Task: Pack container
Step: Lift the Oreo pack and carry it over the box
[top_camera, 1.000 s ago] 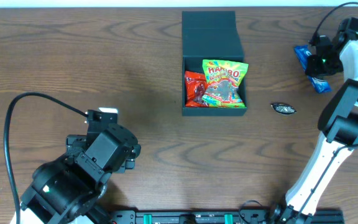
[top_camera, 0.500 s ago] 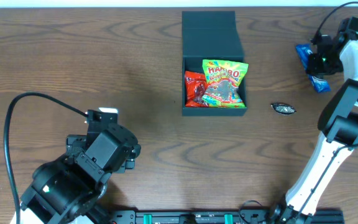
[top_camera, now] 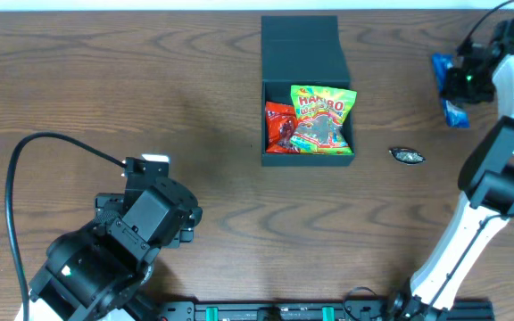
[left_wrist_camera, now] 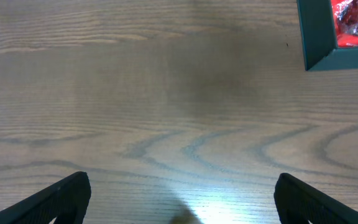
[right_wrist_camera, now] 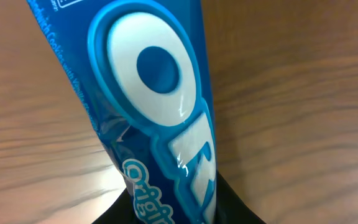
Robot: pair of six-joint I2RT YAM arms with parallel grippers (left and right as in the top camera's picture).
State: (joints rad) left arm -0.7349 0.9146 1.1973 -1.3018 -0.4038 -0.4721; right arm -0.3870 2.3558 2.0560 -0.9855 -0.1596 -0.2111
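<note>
Now container [top_camera: 308, 160]: green packet [top_camera: 322, 116], red packet [top_camera: 279, 125]

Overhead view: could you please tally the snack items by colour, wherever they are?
Green packet, in the container: 1
Red packet, in the container: 1
Blue packet, far right: 1
Dark small wrapper, right of the container: 1
Total: 4
</note>
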